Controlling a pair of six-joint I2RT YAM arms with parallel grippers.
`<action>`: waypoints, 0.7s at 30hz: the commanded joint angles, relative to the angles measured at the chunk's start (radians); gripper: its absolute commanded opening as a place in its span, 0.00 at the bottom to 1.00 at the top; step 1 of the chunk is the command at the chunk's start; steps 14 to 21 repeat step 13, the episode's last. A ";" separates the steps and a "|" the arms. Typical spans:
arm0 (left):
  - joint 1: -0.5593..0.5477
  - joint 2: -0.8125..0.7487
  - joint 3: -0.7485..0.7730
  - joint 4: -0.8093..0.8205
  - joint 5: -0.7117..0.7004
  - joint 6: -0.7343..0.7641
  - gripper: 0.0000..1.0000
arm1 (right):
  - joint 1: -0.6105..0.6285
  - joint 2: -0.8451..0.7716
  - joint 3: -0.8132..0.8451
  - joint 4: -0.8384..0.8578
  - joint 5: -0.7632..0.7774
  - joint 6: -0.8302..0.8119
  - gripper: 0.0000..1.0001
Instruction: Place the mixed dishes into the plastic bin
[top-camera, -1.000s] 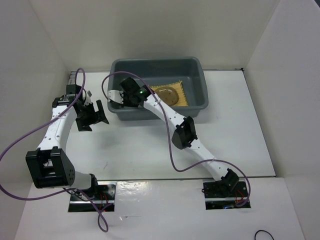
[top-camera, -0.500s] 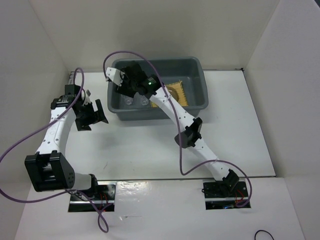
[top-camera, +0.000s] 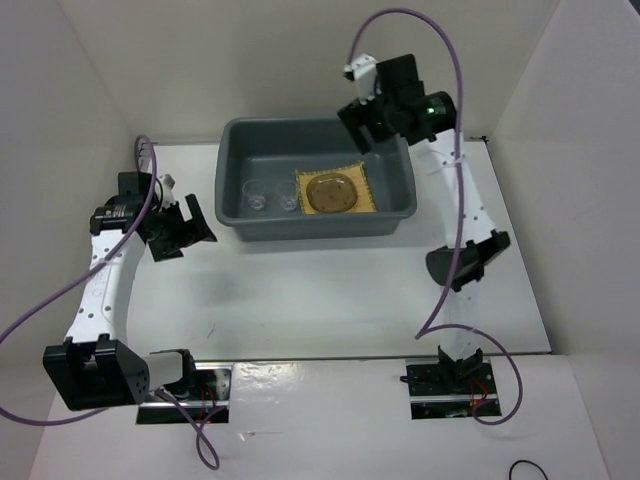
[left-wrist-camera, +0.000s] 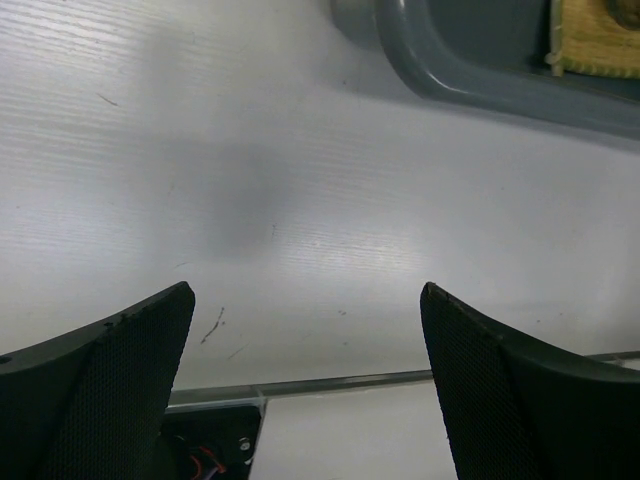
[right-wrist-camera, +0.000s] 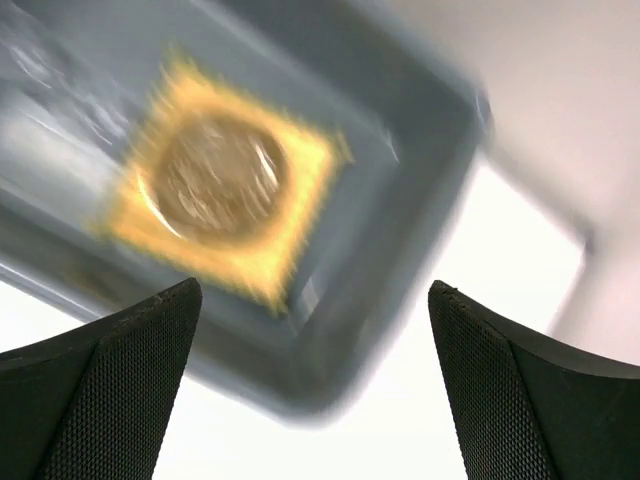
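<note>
Seeing right gripper (top-camera: 362, 128) jaws wide apart, empty, high over far rim of plastic bin (top-camera: 228, 185). Left gripper (top-camera: 185, 232) likewise spread, empty, over table (top-camera: 300, 290) left of bin. Inside bin: brown plate (top-camera: 330, 193) on yellow woven mat (top-camera: 364, 186) (right wrist view blurred), two clear cups (top-camera: 255, 196) just left.

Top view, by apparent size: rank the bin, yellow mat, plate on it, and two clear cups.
1. bin
2. yellow mat
3. plate
4. cup by the mat and outer cup: they look alike, so no ranking.
</note>
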 joint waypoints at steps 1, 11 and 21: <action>0.006 -0.041 0.023 -0.012 0.071 -0.051 1.00 | -0.066 -0.144 -0.251 -0.096 -0.056 0.029 0.98; -0.024 -0.500 -0.168 0.101 0.197 -0.268 1.00 | -0.238 -0.638 -0.897 -0.096 0.013 -0.001 0.98; -0.024 -0.537 -0.187 0.113 0.212 -0.278 1.00 | -0.249 -0.686 -0.985 -0.096 0.031 -0.001 0.98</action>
